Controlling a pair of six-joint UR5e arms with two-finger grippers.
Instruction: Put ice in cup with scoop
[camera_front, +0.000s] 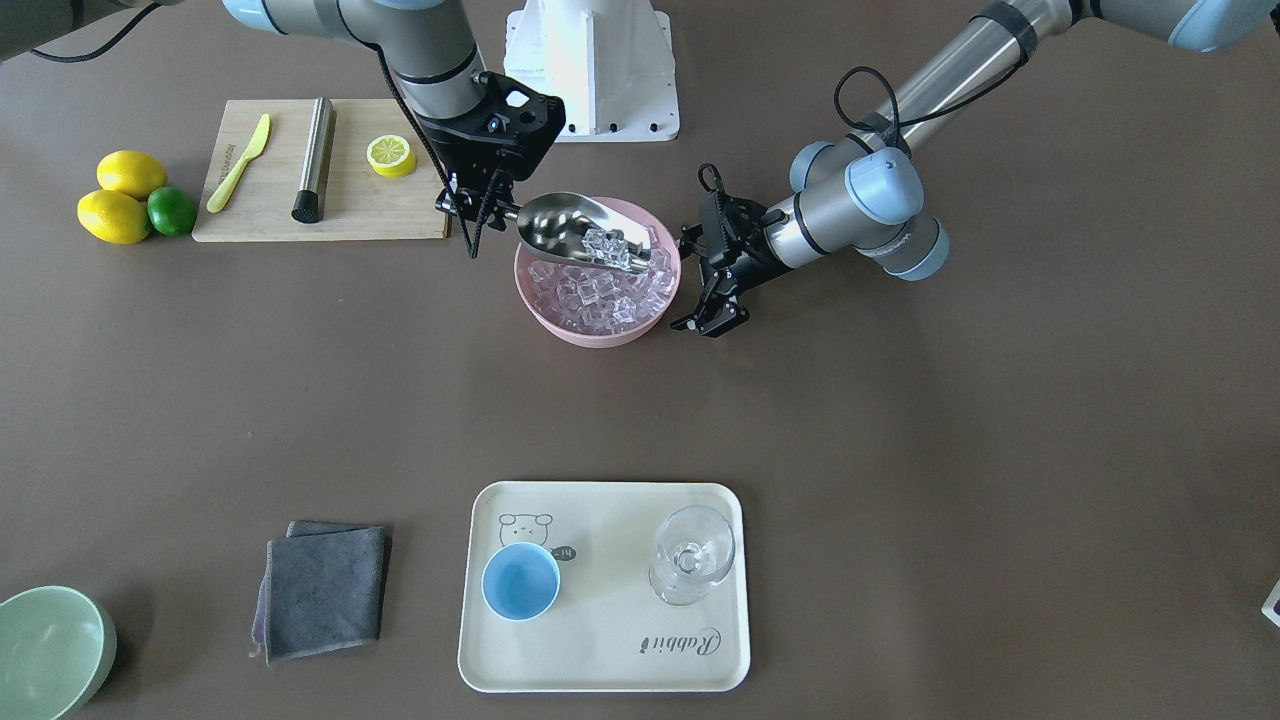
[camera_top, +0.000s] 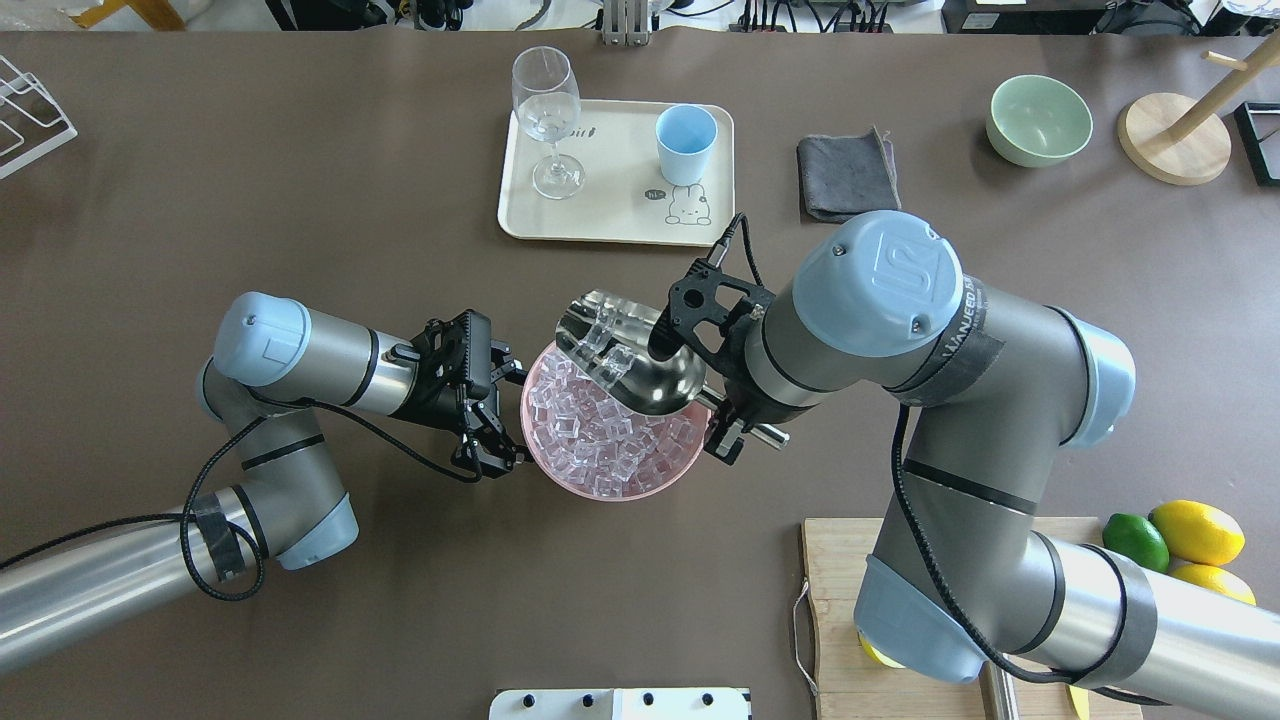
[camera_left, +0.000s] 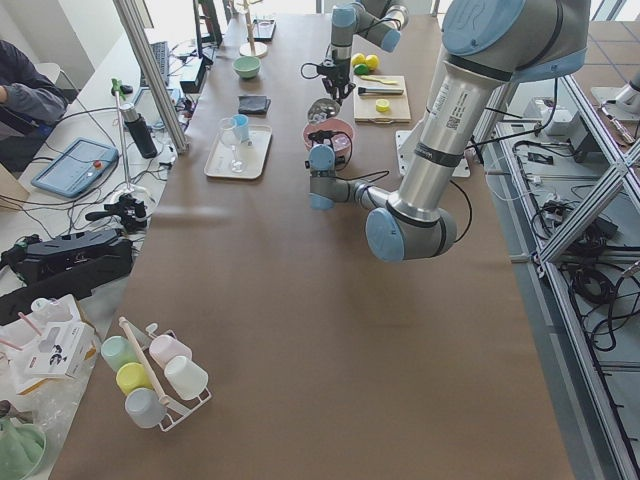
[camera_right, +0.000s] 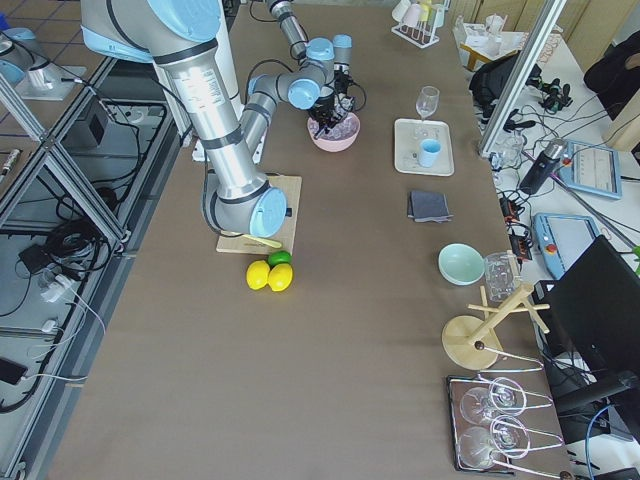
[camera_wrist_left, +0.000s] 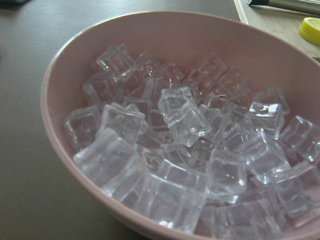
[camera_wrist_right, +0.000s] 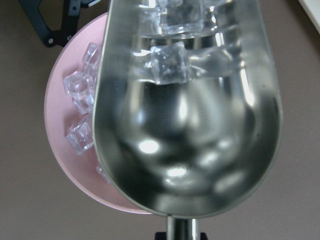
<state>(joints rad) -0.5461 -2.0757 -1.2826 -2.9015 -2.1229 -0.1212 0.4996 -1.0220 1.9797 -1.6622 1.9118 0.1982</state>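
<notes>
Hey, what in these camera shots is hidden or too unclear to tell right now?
How the right gripper holds the scoop handle: the wrist covers it overhead; the bottom edge cuts it off in the right wrist view.
How much ice the scoop carries: the right wrist view's top edge crops it.
Most of the cutting board: the right arm hides it overhead.

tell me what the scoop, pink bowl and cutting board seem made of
The scoop: polished metal, probably stainless steel, given its mirror reflections. The pink bowl: smooth, opaque, matte; plastic or ceramic, hard to tell. The cutting board: pale wood, possibly bamboo, with faint straight grain.
</notes>
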